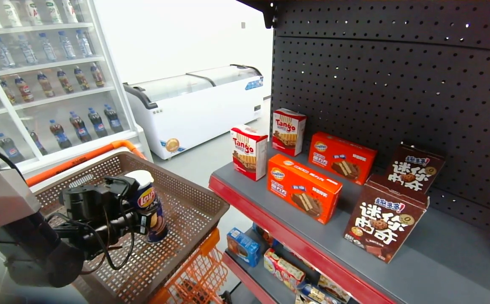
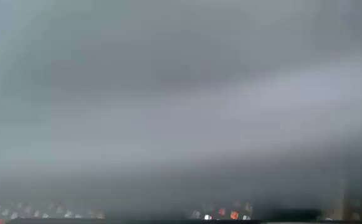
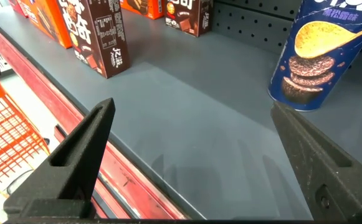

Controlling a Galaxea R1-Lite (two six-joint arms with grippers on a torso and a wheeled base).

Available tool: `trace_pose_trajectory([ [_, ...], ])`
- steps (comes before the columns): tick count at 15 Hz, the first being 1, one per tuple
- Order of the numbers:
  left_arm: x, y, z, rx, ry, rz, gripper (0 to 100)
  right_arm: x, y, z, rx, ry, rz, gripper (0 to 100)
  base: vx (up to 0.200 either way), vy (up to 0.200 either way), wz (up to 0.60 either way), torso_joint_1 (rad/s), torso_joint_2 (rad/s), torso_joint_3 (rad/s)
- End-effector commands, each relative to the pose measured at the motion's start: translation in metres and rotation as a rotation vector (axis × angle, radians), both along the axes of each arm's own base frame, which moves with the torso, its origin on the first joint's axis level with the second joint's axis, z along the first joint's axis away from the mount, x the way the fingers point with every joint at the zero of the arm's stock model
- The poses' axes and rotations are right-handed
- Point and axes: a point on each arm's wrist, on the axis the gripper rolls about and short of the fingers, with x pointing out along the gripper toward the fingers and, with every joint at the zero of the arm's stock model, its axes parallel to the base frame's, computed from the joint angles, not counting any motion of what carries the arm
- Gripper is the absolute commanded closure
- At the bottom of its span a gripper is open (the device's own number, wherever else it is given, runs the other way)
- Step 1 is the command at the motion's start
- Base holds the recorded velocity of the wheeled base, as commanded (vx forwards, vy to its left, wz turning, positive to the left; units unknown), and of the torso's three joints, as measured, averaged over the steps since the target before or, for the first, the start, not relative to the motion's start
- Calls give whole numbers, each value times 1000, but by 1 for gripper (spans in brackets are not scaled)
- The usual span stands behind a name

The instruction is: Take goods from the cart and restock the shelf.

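The left pincer [image 1: 142, 217] was clamped round a blue chip can [image 1: 151, 202] with a white lid, held roughly upright over the brown basket of the cart [image 1: 194, 198], on the left of the scene. Whether the can's foot touched the basket floor, I could not tell. To the right, the grey shelf [image 1: 439, 261] carried red-and-white boxes [image 1: 249, 152] at its far left end, orange boxes [image 1: 304, 192] next, then brown boxes [image 1: 382, 223]. The right pincer [image 3: 192, 107] hung over bare shelf with its jaws spread wide and nothing between them. A second can [image 3: 318, 56] stood on the shelf just beyond one of its fingers [image 3: 318, 162]
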Motion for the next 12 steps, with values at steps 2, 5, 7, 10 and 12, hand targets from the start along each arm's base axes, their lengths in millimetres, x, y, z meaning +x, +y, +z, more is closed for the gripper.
trace_pose_trajectory([
  [2,-11,2,26,8,-11,28,100,0,0,0,0,0,1,0,0,0,0,0,0,0],
  [5,-29,2,66,0,-24,48,100,0,0,0,1,0,1,0,0,0,0,0,0,0],
  [7,-51,0,110,-41,-23,66,100,0,0,0,0,0,1,0,0,0,0,0,0,0],
  [10,-106,-3,157,-62,-10,54,100,0,0,0,1,0,1,0,0,0,0,0,0,0],
  [12,-156,-5,165,-66,33,48,100,0,0,0,0,0,1,0,0,0,0,0,0,0],
])
